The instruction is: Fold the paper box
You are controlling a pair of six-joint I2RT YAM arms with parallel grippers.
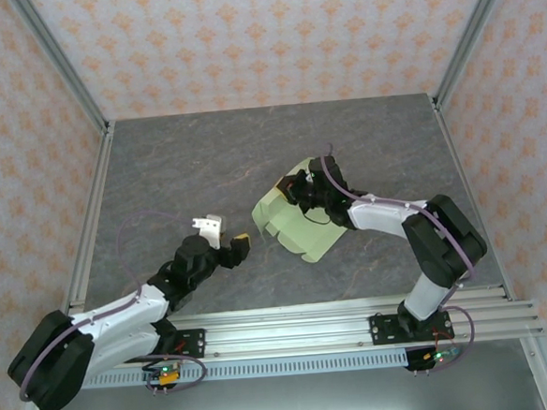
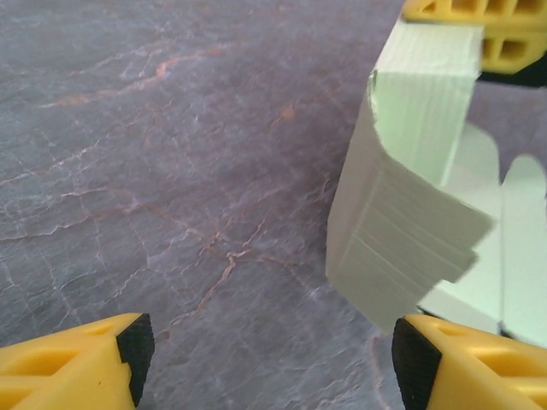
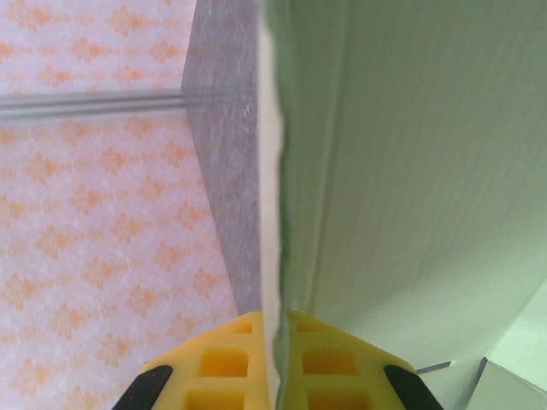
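The paper box (image 1: 305, 233) is seen right of the middle of the table (image 1: 177, 174), partly folded, its long axis laid far to near and one flap raised upright on its left side. Its far edge is pinched between the closed fingers of the right gripper (image 3: 278, 359); the left gripper (image 2: 273, 363) is held wide and empty, near that flap.

A grey, slate-like bench (image 1: 205, 163) with faint rust-pink veins spreads across the middle of the top view. Pale pink wallpaper (image 1: 262, 37) printed with small orange floral motifs covers the walls along the top and down both sides of the frame. Slanted metal posts (image 1: 62, 60) stand at the upper left and upper right corners, and a slotted aluminium rail (image 1: 291, 321) runs along the bench's lower edge.
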